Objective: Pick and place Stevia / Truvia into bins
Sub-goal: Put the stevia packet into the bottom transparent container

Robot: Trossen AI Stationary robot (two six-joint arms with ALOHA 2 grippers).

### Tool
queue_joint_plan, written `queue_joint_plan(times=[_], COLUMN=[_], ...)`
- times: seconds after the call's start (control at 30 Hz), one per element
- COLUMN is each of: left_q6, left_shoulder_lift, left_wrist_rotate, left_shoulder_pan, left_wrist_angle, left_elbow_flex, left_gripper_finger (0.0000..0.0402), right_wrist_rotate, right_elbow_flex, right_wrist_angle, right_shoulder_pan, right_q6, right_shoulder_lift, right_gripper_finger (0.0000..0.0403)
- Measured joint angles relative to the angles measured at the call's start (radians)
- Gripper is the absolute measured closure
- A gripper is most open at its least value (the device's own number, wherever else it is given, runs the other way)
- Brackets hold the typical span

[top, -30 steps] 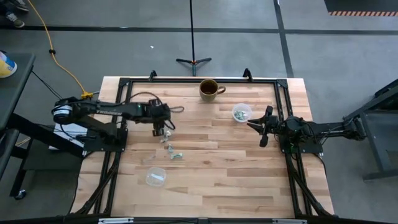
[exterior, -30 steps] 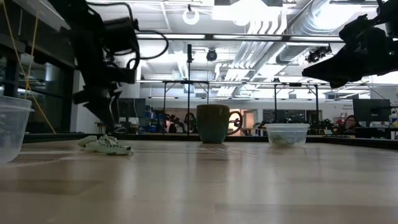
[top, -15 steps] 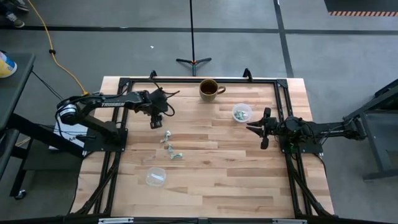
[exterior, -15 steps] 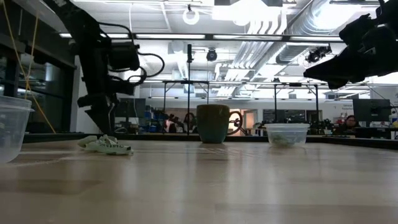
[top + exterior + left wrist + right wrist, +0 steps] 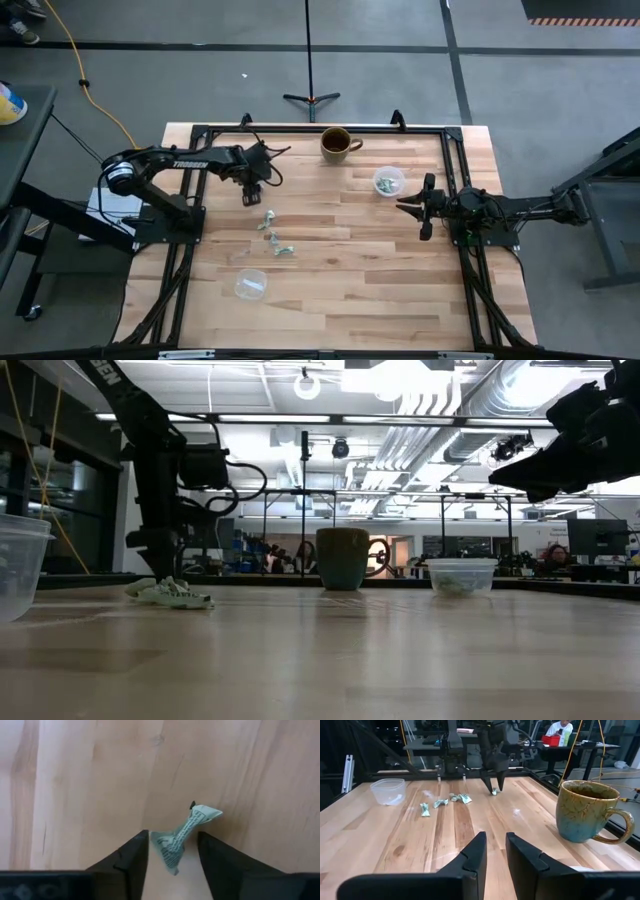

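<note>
My left gripper hangs low over the table's far left part, fingers pointing down and open. A crumpled pale green packet lies between its fingertips. Three more packets lie loose on the wood just nearer, seen also from table height as a low heap. One clear cup stands near the near left edge with something pale inside. The other cup stands far right and holds packets. My right gripper waits beside that cup, above the table, fingers slightly open. My left gripper stands astride the crumpled packet from above. One finger is right against the packet's near end, while a gap shows at the other finger. I cannot tell whether the fingers touch it or whether it rests on the wood.
A brown mug stands at the far edge between the arms, near the middle of that edge. A black frame runs around the tabletop. Bare wood lies in the middle and near part of the table.
My left gripper has moved from right beside the loose packets toward the table's far edge and a little left, then stopped. The three loose packets and my right arm have stayed where they were.
</note>
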Motion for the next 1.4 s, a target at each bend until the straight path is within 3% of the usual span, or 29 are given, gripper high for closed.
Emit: queue_joint_plan(times=[0.4,0.5,0.67,0.87,0.93,1.13,1.4], left_q6=[0.014,-0.003,-0.039,-0.123,-0.19,-0.428,-0.736], left_shoulder_lift=[0.002,-0.002,-0.011,-0.015,-0.015,-0.015,-0.015], left_wrist_rotate=[0.03,0.094,0.25,0.398,0.374,0.177,0.149], left_shoulder_pan=[0.0,0.0,-0.058,-0.266,-0.357,-0.621,-0.916], left_wrist_angle=[0.038,-0.018,-0.122,-0.249,-0.266,-0.42,-0.454], left_elbow_flex=[0.032,0.073,0.153,0.226,0.241,0.285,0.338], left_gripper_finger=[0.0374,0.0379,0.0353,0.038,0.038,0.0366,0.0379], right_wrist_rotate=[0.001,0.001,0.001,0.001,0.001,0.001,0.005], right_elbow_flex=[0.0,0.0,0.0,0.0,0.0,0.0,0.0], right_wrist_angle=[0.0,0.0,0.0,0.0,0.0,-0.001,-0.001], right_shoulder_pan=[0.0,0.0,0.0,0.0,0.0,0.0,0.0], right_q6=[0.0,0.002,0.003,0.004,0.004,0.004,-0.001], right_shoulder_lift=[0.0,0.0,0.0,0.0,0.001,0.01,0.011], right_gripper_finger=[0.0341,0.034,0.0344,0.0347,0.0346,0.0348,0.0351])
